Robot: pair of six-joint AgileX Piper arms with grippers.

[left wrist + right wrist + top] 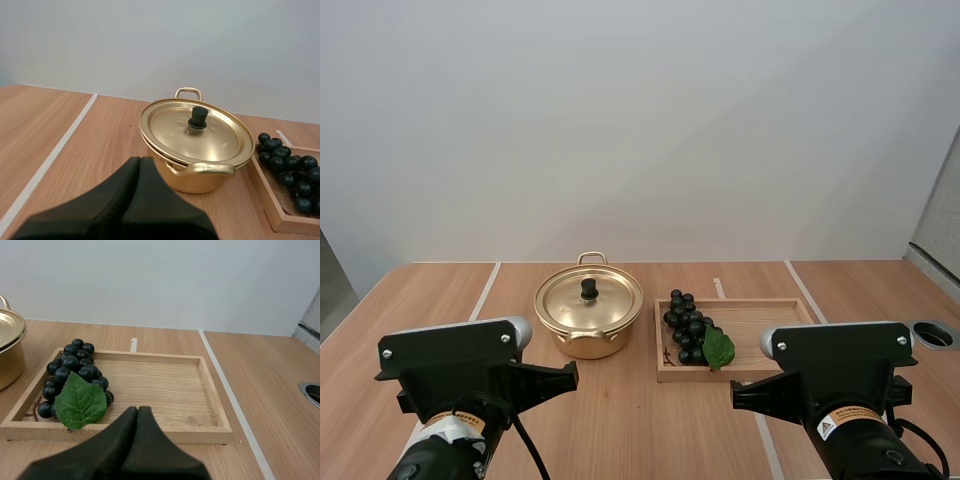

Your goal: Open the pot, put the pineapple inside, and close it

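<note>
Right, pot [588, 325] sits on the table [620, 430] with its lid [588, 300] on. It's round, shiny gold metal, with a black knob [589, 288] at lid centre and loop handles at 12 and 6 o'clock. Can't see inside.

Tray [760, 315] is just beside it at 3 o'clock, small gap between. It's shallow, rectangular, pale wood with visible grain. The fruit in it is a bunch of grapes [686, 325], dark glossy round berries packed at the tray's 9 o'clock end, with a flat green leaf [719, 348] at the bunch's 5 o'clock.

Left gripper [140, 162] has its fingers pressed together into one dark wedge, holding nothing, at the pot's 7 o'clock, clear of it. Right gripper [137, 411] is the same wedge, nothing held, at the tray's 4 o'clock, off the rim.
</note>
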